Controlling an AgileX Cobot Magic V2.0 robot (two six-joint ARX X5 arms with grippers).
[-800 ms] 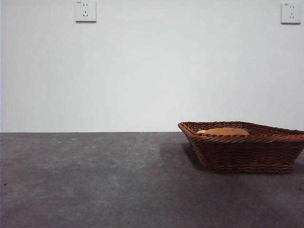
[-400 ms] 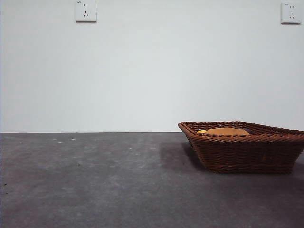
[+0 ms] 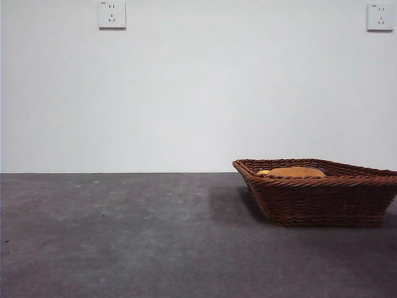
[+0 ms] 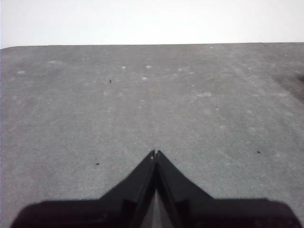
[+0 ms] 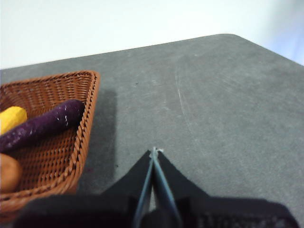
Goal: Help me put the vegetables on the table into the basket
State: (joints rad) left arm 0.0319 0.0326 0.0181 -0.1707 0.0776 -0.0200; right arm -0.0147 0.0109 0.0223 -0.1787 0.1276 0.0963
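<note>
- Three vegetables lie inside the basket (image 5: 45,142), as I see it through the right wrist camera: a long dark purple piece (image 5: 42,124) with pale flecks, a small yellow piece (image 5: 10,118) touching it, and a rounded tan-orange lump (image 5: 8,172) nearer the basket's other wall.
- From the front camera I make out only the tan-orange lump (image 3: 296,172) and a sliver of the yellow piece (image 3: 263,172) above the braided rim; the purple one is barely visible there.
- Basket (image 3: 319,198) is dark brown woven wicker, shallow, with flared sides, and it sits well in from the side edge of the dark grey speckled worktop (image 3: 124,236).
- Right gripper (image 5: 154,151) hangs over bare worktop just beside the basket, jaws closed and empty.
- Left gripper (image 4: 155,153) is over bare worktop (image 4: 142,95), jaws closed on nothing.
- Two white wall sockets (image 3: 111,14) sit high on the wall; no lettering on them is readable to me.
</note>
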